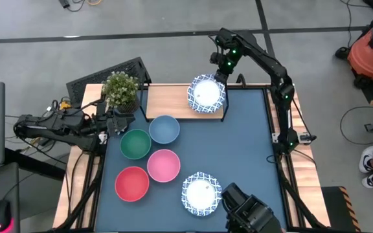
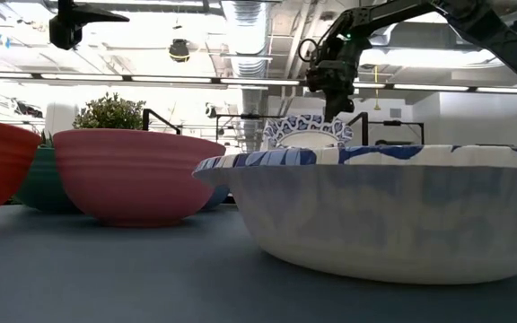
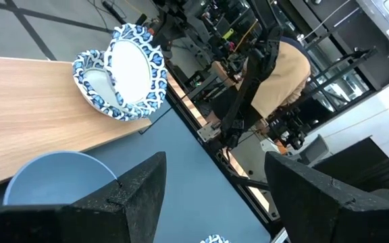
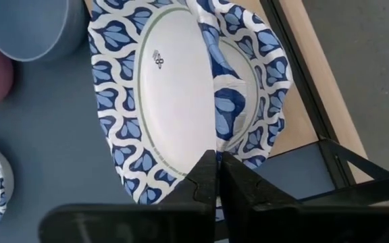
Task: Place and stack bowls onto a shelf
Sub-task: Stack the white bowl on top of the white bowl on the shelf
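Above the shelf [image 1: 173, 102], a tilted patterned bowl [image 1: 206, 94] is pinched at its rim by the right gripper [image 4: 216, 177], fingers clamped, over another patterned bowl [image 4: 255, 81] resting on the board. The left gripper [image 3: 211, 196], held apart, is parked beside the blue bowl [image 1: 164, 129].

Shelf [image 1: 173, 103]: light-wood board at mat's far edge. Patterned bowl [image 1: 206, 94] tilted over another on shelf's right end. Blue [image 1: 164, 129], green [image 1: 135, 144], pink [image 1: 163, 165], red [image 1: 132, 184] bowls clustered upright on mat; patterned bowl [image 1: 201, 193] near front.
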`<act>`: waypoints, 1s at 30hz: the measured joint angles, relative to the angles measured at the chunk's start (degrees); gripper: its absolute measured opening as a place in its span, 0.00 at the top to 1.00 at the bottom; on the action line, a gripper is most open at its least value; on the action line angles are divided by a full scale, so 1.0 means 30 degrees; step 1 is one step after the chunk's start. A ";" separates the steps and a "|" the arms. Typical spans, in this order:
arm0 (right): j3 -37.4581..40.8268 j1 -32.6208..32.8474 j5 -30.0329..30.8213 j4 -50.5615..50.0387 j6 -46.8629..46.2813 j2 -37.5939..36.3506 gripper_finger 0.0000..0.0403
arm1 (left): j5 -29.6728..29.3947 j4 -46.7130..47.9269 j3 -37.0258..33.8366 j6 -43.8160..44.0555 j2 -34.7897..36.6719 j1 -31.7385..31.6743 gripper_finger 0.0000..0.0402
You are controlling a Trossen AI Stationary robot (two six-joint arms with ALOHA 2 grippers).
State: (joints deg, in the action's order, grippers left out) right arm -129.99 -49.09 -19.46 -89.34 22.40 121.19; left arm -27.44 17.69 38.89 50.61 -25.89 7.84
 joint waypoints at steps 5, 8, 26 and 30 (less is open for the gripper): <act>0.0000 0.0020 0.0022 0.0038 -0.0044 0.0000 0.91 | 0.0003 0.0001 0.0000 0.0001 0.0000 0.0002 0.41; 0.0000 0.0019 0.0029 0.0058 -0.0095 0.0000 0.90 | 0.0005 0.0000 0.0000 0.0001 0.0000 0.0002 0.41; -0.0086 0.0011 0.0620 0.1067 -0.0699 -0.0007 0.59 | 0.0007 0.0007 0.0000 -0.0006 0.0000 0.0000 0.41; -0.1125 0.0201 -0.0710 0.0324 -0.1588 -0.0048 0.55 | 0.0007 0.0002 0.0000 -0.0006 0.0005 0.0004 0.41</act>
State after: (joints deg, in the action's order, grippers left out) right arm -133.37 -48.49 -21.59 -88.37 17.64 121.04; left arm -27.42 17.70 38.89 50.59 -25.87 7.85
